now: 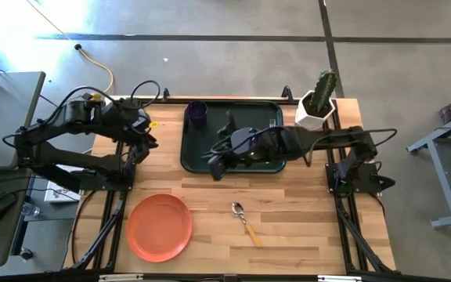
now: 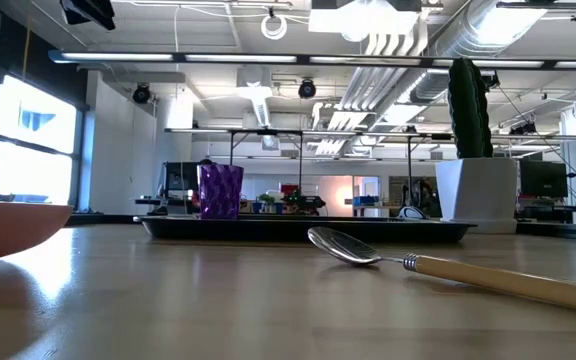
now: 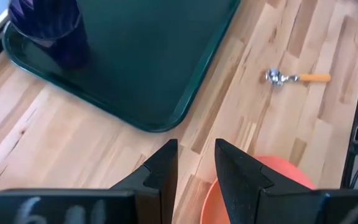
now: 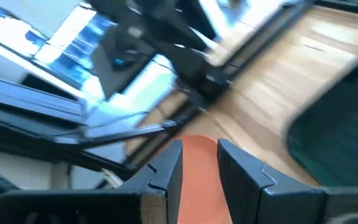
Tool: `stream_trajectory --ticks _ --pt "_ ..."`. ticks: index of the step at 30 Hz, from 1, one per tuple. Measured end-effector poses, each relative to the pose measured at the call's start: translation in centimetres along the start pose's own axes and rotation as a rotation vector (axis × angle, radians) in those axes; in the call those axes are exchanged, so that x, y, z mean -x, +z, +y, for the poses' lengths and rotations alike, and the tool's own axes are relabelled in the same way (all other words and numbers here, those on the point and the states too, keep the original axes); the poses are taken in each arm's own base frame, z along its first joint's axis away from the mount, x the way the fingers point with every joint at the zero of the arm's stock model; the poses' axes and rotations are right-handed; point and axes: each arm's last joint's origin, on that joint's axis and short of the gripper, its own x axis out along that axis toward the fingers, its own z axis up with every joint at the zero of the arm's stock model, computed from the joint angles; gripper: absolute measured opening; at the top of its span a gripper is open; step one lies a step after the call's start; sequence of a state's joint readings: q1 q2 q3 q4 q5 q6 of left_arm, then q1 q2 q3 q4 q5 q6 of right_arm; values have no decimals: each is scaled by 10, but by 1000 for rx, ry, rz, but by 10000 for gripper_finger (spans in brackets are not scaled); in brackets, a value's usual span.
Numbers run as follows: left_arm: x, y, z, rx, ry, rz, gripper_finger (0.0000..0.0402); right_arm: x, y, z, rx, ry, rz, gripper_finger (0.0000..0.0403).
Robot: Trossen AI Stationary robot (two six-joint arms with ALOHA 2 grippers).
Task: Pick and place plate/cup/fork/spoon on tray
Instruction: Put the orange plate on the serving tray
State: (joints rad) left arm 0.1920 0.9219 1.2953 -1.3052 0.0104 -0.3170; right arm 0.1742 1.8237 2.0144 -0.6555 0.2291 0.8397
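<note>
While the cup (image 1: 196, 111) already stands on the tray (image 1: 266, 166), the plate (image 1: 159, 226) lies flat on the bench (image 1: 304, 235): light, stiff, slick-looking, best pinched at its rim. The spoon (image 1: 247, 222) lies near. Right hand (image 1: 217, 169) hovers over the tray, left hand (image 1: 142, 146) beside it, both narrowly parted, empty.

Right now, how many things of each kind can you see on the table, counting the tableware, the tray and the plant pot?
Plate: 1, on the bare wood.
Cup: 1, standing on the tray.
Spoon: 1, on the bare wood.
Tray: 1.
Cactus pot: 1, beside the tray.
Fork: 1, partly visible on the tray; the right arm covers part of the tray.
Total: 6
</note>
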Motion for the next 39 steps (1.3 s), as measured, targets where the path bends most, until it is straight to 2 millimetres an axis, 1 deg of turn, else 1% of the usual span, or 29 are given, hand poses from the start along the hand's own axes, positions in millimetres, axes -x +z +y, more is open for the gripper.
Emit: stream_trajectory --ticks 3,7,11,15,19,27,33,39 --pt "-4 -4 1 -8 0 9 94 -14 -8 5 12 27 -3 91" --pt "-9 -5 1 -8 1 11 94 -32 -25 6 31 7 36 91" --pt "-14 -7 2 -8 7 29 94 -57 -46 3 50 -34 92 91" --pt "-17 -8 2 -8 11 42 94 -77 -63 -1 29 -48 154 91" --pt "-17 -8 2 -8 11 42 94 -98 -78 -9 11 -77 207 91" --pt "-17 -8 2 -8 11 43 94 -132 -105 -25 22 -118 306 91" --pt "-17 -8 2 -7 11 43 95 -152 -121 -38 35 -106 405 91" --pt "-17 -8 2 -7 11 43 95 -172 -134 -51 67 -111 454 100"
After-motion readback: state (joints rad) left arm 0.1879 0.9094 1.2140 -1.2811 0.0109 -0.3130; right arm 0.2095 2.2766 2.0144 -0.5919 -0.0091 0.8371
